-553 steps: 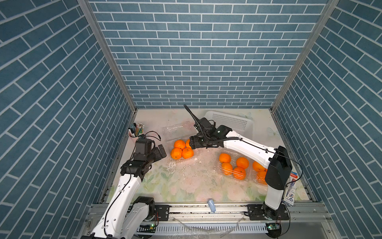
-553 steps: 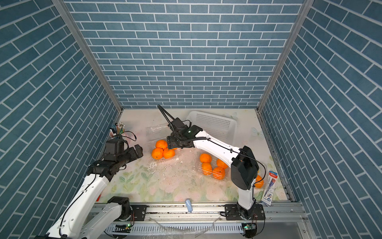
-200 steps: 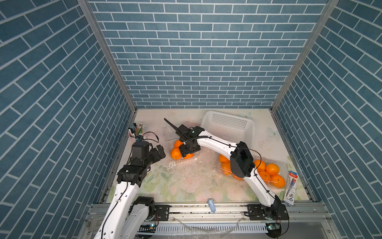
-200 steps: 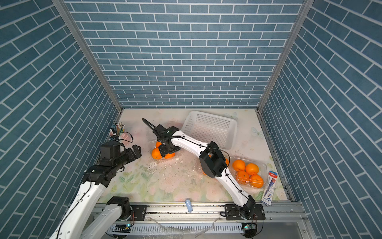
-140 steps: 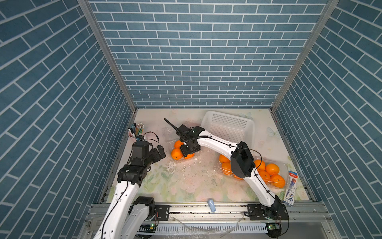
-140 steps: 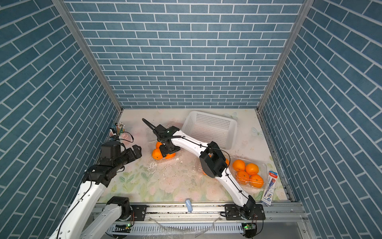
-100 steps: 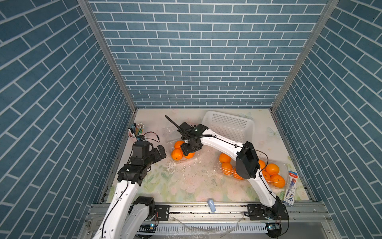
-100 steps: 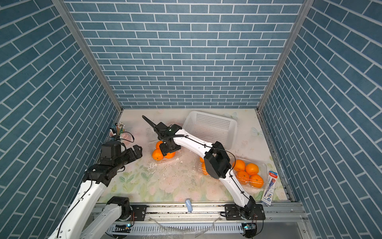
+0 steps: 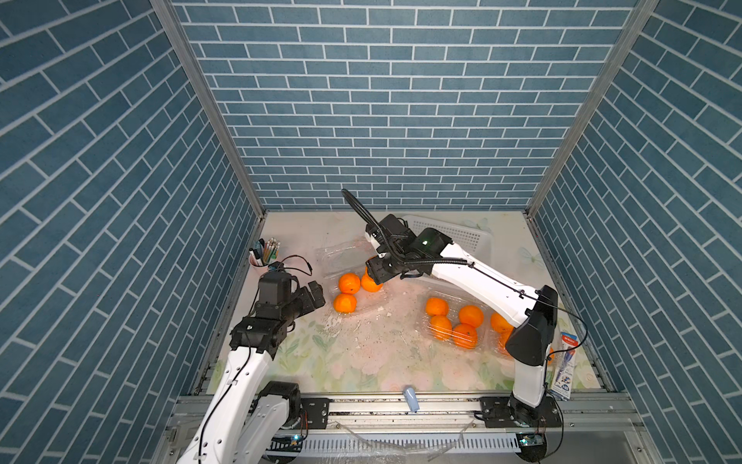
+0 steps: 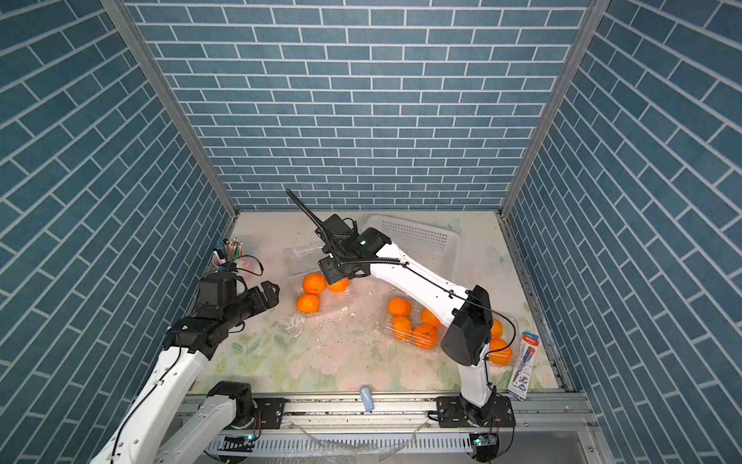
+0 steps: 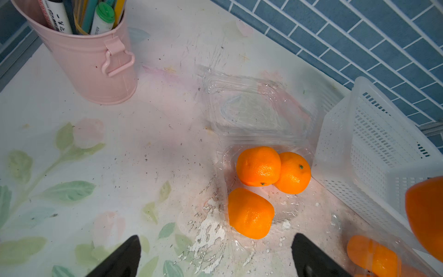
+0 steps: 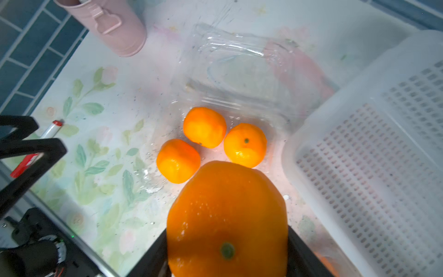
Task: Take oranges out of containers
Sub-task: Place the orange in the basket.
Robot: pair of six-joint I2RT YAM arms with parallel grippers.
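Right gripper (image 9: 376, 274): clamped on the held orange (image 12: 227, 211), 1 jaw against each side of the fruit. It hung above the open container (image 11: 251, 112), which suggested a lift-out in progress.
Held orange: clear of the tray and not touching the fruit below, just beside the white basket (image 9: 461, 238). The basket looked the likely drop spot.
Open container: toward the back-left of the table (image 9: 361, 361). Its lid was folded flat toward the back edge, which left the tray reachable from above.
Remaining oranges (image 11: 258, 166): 3 sat in that tray. 2 of them touched each other and the 3rd lay just apart, nearer the front edge.
Left gripper (image 10: 268, 295): jaws wide apart and holding nothing, near the left edge and aimed at the tray. It seemed to be waiting out of the other arm's way.
Other containers (image 9: 453, 321): 2 stood toward the front-right corner with fruit inside, 1 partly hidden by the right arm.
Pink cup (image 11: 91, 64): held pens near the left edge, well clear of the work.
Surface: pale floral print, scuffed, with white flakes and dark specks near the tray.
Room: blue brick-patterned walls on 3 sides, with metal posts at the back corners.
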